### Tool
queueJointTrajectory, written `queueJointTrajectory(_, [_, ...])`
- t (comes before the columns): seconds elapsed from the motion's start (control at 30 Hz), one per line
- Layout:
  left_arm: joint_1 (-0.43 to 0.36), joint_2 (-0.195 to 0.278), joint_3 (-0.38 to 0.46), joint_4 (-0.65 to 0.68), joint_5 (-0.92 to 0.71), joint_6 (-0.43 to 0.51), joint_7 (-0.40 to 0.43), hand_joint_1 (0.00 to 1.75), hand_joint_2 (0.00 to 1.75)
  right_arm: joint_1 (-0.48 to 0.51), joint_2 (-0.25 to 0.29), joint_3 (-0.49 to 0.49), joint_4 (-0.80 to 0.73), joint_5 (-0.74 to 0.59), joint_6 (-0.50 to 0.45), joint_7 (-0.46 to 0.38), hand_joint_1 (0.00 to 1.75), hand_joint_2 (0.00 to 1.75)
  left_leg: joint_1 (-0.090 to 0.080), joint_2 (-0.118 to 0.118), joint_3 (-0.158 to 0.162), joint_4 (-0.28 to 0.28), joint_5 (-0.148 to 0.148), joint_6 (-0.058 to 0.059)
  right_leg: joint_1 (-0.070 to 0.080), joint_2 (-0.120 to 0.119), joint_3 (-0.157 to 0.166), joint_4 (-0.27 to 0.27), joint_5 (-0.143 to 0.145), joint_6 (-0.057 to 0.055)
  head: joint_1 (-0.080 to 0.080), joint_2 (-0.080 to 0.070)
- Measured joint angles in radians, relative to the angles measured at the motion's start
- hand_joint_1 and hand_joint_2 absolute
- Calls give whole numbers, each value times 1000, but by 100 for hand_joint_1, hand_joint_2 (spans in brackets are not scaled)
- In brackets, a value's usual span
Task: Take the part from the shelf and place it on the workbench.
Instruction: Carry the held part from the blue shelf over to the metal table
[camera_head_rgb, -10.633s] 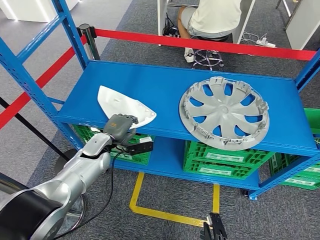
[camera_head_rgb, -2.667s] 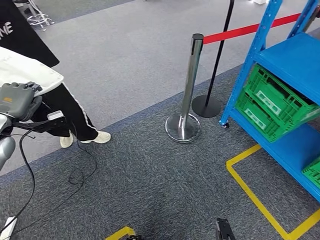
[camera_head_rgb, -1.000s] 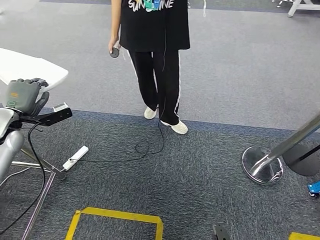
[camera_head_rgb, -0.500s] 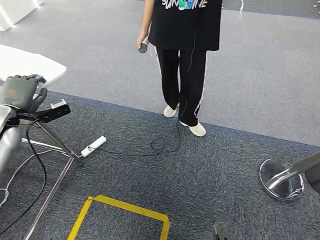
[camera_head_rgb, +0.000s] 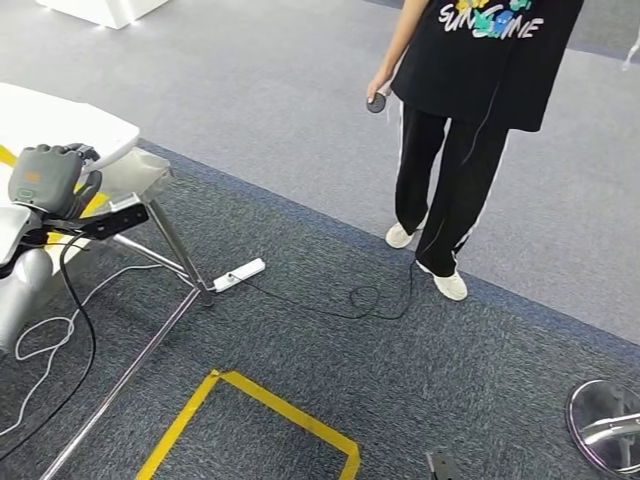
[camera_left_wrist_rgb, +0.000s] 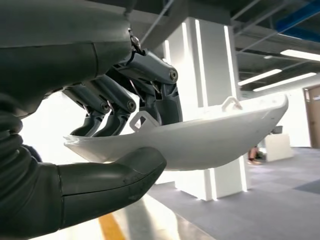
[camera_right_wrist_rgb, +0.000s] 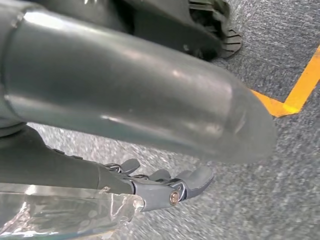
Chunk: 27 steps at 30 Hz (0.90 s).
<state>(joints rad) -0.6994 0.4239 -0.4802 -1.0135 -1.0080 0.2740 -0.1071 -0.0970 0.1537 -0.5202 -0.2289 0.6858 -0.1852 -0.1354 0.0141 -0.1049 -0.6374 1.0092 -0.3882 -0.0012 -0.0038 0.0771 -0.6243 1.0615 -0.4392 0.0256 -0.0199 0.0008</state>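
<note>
Left hand (camera_head_rgb: 47, 180) holds the white part (camera_head_rgb: 64, 118) out over the near corner of the desk (camera_head_rgb: 143, 170); part sits between thumb and fingers (camera_left_wrist_rgb: 113, 107), apart from the desktop. Under that corner: slanted metal desk leg (camera_head_rgb: 175, 248) and floor rail (camera_head_rgb: 121, 380) running toward the robot. White power strip (camera_head_rgb: 240, 270) lies at the leg's foot; black cable (camera_head_rgb: 355, 300) trails from it across the carpet toward the person (camera_head_rgb: 468, 120) standing well right of the desk. Open carpet between desk leg and person. Yellow floor tape (camera_head_rgb: 272, 405) marks a corner on the floor. Stanchion base (camera_head_rgb: 604, 425) far right. Right hand (camera_right_wrist_rgb: 166, 187) hangs low above carpet, fingers loosely extended, nothing in it.
</note>
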Motion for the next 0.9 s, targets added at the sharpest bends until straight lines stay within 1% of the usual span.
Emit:
queueJointTrajectory(0.03, [-1, -1, 0, 1, 0, 0, 0, 169, 175, 0, 0, 0, 0, 0, 0, 0, 0, 0, 3, -11, -4, -1, 3, -6, 0, 11, 12, -23, 2, 0, 0, 0])
queueJointTrajectory(0.07, [-1, -1, 0, 2, 0, 0, 0, 169, 175, 0, 0, 0, 0, 1, 0, 0, 0, 0, 5, -23, -7, -2, 6, -14, 2, 7, 17, -28, 1, 1, 0, 0])
queueJointTrajectory(0.1, [0, 0, -1, 3, 0, 0, 0, 169, 175, -2, 0, -1, 0, 1, 0, 0, 0, 0, 8, -33, -10, -5, 10, -21, 3, -3, 17, -29, 3, -1, 0, 0])
queueJointTrajectory(0.13, [1, 1, -1, 4, -1, 0, 0, 169, 175, -4, 0, -1, 0, 1, 0, 0, 0, 0, 9, -27, -13, -5, 9, -26, 3, -13, 17, -32, 6, -6, 0, 0])
queueJointTrajectory(0.17, [-1, 2, -1, 5, -1, 0, 0, 169, 175, -6, 0, -1, 0, 2, 0, 0, 0, 0, 7, -7, -20, 6, -2, -31, 2, -24, 18, -36, 9, -10, -3, 0])
queueJointTrajectory(0.2, [-5, 2, -1, 6, -1, 0, 0, 169, 175, -8, 1, -1, 0, 2, 0, 0, 0, 0, 4, 22, -35, 38, -24, -34, 1, -36, 19, -41, 12, -13, -7, 0])
queueJointTrajectory(0.23, [-9, 0, -2, 7, -1, 0, 0, 169, 175, -8, 1, -1, 0, 3, 0, 0, 0, 0, 2, 54, -57, 89, -56, -36, 1, -47, 19, -43, 13, -16, -9, 0])
queueJointTrajectory(0.27, [-13, -2, -3, 8, -1, 0, 0, 169, 175, -7, 1, -2, 0, 4, 0, 0, 0, 0, 1, 75, -85, 154, -88, -37, 2, -60, 19, -44, 13, -17, -12, 0])
queueJointTrajectory(0.3, [-15, -5, -5, 8, -1, -1, 0, 169, 175, -5, 0, -2, 0, 4, 0, 0, 0, 0, 1, 84, -109, 211, -110, -38, 3, -73, 19, -44, 12, -18, -12, 0])
queueJointTrajectory(0.33, [-15, -7, -6, 10, -2, -1, 0, 169, 175, -5, 0, -2, 0, 5, 0, 1, 0, 0, 2, 89, -123, 244, -115, -39, 3, -87, 19, -43, 12, -19, -12, 0])
queueJointTrajectory(0.37, [-16, -8, -7, 11, -3, -1, 0, 169, 175, -6, 0, -3, 0, 7, 0, 1, 0, 0, 2, 93, -119, 241, -101, -40, 3, -100, 20, -43, 11, -19, -12, 0])
queueJointTrajectory(0.4, [-19, -9, -8, 12, -4, -1, 0, 169, 175, -7, 0, -3, 0, 8, 0, 1, 0, 0, 2, 101, -98, 202, -73, -40, 3, -113, 20, -43, 10, -18, -12, 0])
queueJointTrajectory(0.43, [-23, -10, -9, 12, -5, 0, 0, 169, 175, -8, 0, -3, 0, 10, 0, 1, 0, 0, 1, 122, -64, 141, -40, -40, 4, -125, 21, -42, 8, -16, -12, 0])
queueJointTrajectory(0.47, [-30, -12, -9, 13, -6, 1, 1, 169, 175, -9, 0, -3, 0, 11, -1, 1, 0, 0, -4, 152, -31, 77, -19, -40, 8, -136, 22, -40, 5, -13, -14, 0])
queueJointTrajectory(0.5, [-37, -14, -9, 13, -6, 2, 1, 169, 175, -9, 0, -3, 0, 12, -1, 1, 0, 0, -8, 175, -8, 31, -8, -35, 12, -147, 22, -38, 2, -9, -14, 0])
queueJointTrajectory(0.53, [-43, -15, -10, 13, -6, 2, 2, 169, 175, -9, -1, -3, 0, 12, -2, 2, 0, 0, -12, 191, 3, 6, -6, -30, 17, -159, 24, -36, -1, -6, -13, 0])
queueJointTrajectory(0.57, [-46, -17, -10, 14, -6, 2, 2, 169, 175, -9, -1, -3, 0, 12, -3, 3, 0, 0, -15, 189, 4, -1, -10, -23, 21, -172, 25, -36, -4, -3, -12, 0])
queueJointTrajectory(0.6, [-47, -18, -10, 16, -6, 3, 2, 169, 175, -9, -1, -3, 0, 13, -4, 4, 0, 0, -13, 173, 2, -1, -9, -13, 22, -186, 28, -37, -7, 0, -10, 0])
queueJointTrajectory(0.63, [-47, -18, -10, 17, -6, 3, 2, 169, 175, -10, -1, -3, 0, 13, -4, 4, 0, 0, -12, 160, 2, -2, -8, -8, 20, -187, 29, -33, -16, 6, -9, 0])
queueJointTrajectory(0.67, [-48, -18, -10, 19, -6, 3, 2, 169, 175, -11, -1, -3, 0, 13, -4, 4, 0, 0, -10, 147, 2, -2, -7, -2, 18, -174, 25, -18, -30, 12, -8, 0])
queueJointTrajectory(0.7, [-51, -19, -10, 19, -6, 4, 2, 169, 175, -12, -1, -3, 0, 13, -4, 4, 0, 0, -7, 135, 2, -3, -5, 4, 15, -149, 10, 18, -53, 19, -6, 0])
queueJointTrajectory(0.73, [-52, -21, -11, 20, -6, 4, 3, 169, 175, -11, -1, -3, 0, 13, -4, 4, 0, 0, -5, 123, 2, -3, -4, 8, 13, -119, -16, 76, -82, 24, -5, 0])
queueJointTrajectory(0.77, [-53, -23, -11, 21, -6, 4, 3, 169, 175, -10, -1, -3, 0, 13, -4, 4, 0, 0, -4, 110, 1, -3, -3, 11, 12, -97, -49, 147, -112, 25, -3, 0])
queueJointTrajectory(0.8, [-53, -26, -12, 22, -6, 4, 4, 169, 175, -8, -1, -3, 0, 13, -4, 4, 0, 0, -4, 96, 1, -3, -3, 13, 12, -87, -83, 214, -135, 24, -3, 0])
queueJointTrajectory(0.83, [-52, -28, -12, 24, -6, 4, 4, 169, 175, -6, -1, -3, 0, 13, -4, 5, 0, 0, -5, 81, 1, -3, -3, 14, 12, -82, -106, 254, -142, 23, -3, 0])
queueJointTrajectory(0.87, [-51, -29, -13, 26, -6, 4, 4, 169, 175, -6, -1, -3, 0, 13, -4, 5, 0, 0, -5, 67, 1, -3, -2, 14, 12, -80, -112, 257, -130, 20, -3, 0])
queueJointTrajectory(0.9, [-51, -30, -13, 27, -6, 4, 4, 169, 175, -6, -1, -3, 0, 13, -4, 5, 0, 0, -5, 52, 1, -2, -2, 13, 12, -75, -99, 219, -100, 16, -3, 0])
